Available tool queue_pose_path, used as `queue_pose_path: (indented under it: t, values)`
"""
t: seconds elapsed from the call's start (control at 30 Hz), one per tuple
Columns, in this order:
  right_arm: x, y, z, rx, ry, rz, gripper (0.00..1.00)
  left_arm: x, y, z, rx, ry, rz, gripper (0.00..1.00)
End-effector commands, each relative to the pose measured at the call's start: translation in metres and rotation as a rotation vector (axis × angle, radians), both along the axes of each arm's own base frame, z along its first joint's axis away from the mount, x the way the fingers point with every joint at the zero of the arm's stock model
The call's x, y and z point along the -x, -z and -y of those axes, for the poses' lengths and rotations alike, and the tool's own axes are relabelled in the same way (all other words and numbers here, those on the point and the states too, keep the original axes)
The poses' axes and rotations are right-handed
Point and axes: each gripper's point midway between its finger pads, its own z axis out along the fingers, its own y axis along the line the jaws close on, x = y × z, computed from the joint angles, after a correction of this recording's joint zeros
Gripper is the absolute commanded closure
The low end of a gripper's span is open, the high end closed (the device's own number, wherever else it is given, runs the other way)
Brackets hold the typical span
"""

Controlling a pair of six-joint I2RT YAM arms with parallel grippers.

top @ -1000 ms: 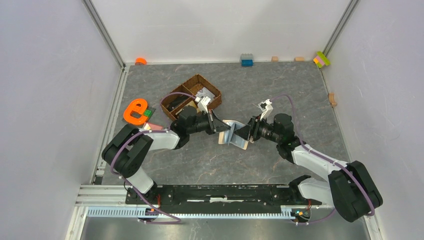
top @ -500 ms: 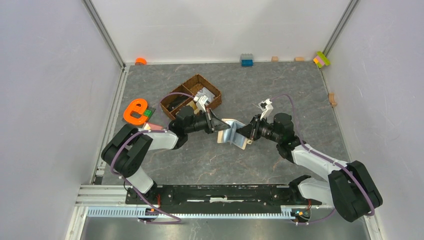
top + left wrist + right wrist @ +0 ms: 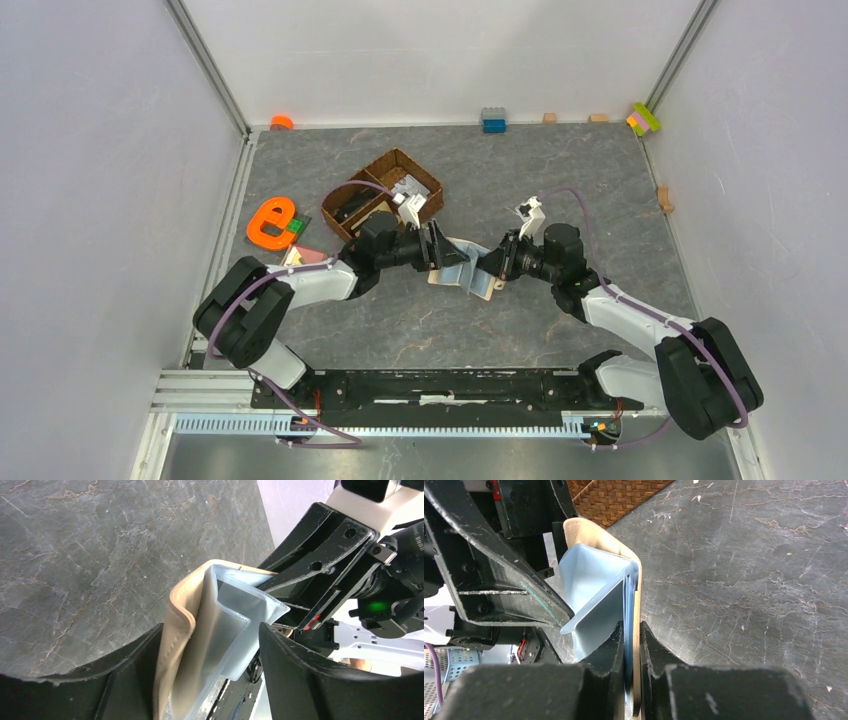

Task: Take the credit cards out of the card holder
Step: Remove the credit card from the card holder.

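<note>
card holder (image 3: 462,270) sits just in front and right of the wicker basket (image 3: 362,172), held between both arms above the grey table (image 3: 560,190); it is opened like a book, beige cover outward, clear sleeves (image 3: 235,625) fanned out inside; long axis runs from the basket side down-right toward the right arm; fold points up and away from the arm bases; right gripper (image 3: 631,627) pressed together on one leaf, pinching cover and sleeves edge-on; left gripper (image 3: 210,630) spread wide, fingers (image 3: 305,680) either side of the other leaf, not clamping it; one pinkish card (image 3: 308,255) lies flat front-left of the basket, beside the left forearm; orange letter toy (image 3: 270,222) left of the basket
</note>
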Motion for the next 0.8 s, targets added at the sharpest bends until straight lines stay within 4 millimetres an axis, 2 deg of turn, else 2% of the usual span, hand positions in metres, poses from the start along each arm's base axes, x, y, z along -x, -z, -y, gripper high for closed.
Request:
queue_pose_path:
  t: [0.0, 0.2, 0.33, 0.43, 0.5, 0.67, 0.77]
  values:
    - [-0.016, -0.021, -0.002, -0.024, 0.043, 0.045, 0.88, -0.008, -0.020, 0.000, -0.010, -0.008, 0.113, 0.24]
    - [-0.018, -0.015, -0.003, -0.020, 0.054, -0.002, 0.89, 0.004, -0.027, 0.009, -0.147, 0.009, 0.255, 0.16]
    - [-0.017, -0.012, -0.004, -0.031, 0.057, -0.019, 0.90, 0.011, -0.020, 0.020, -0.228, 0.035, 0.282, 0.16]
    - [-0.017, -0.013, -0.004, -0.043, 0.059, -0.018, 0.90, 0.009, -0.009, 0.022, -0.292, 0.030, 0.268, 0.17]
    - [-0.017, -0.014, -0.004, -0.045, 0.058, -0.014, 0.90, 0.003, -0.001, 0.018, -0.354, 0.005, 0.256, 0.20]
    - [-0.016, -0.018, -0.005, -0.050, 0.054, -0.007, 0.89, -0.013, 0.019, 0.000, -0.506, -0.090, 0.222, 0.36]
    - [-0.016, -0.017, -0.005, -0.044, 0.053, -0.006, 0.89, -0.021, 0.022, -0.013, -0.568, -0.156, 0.218, 0.44]
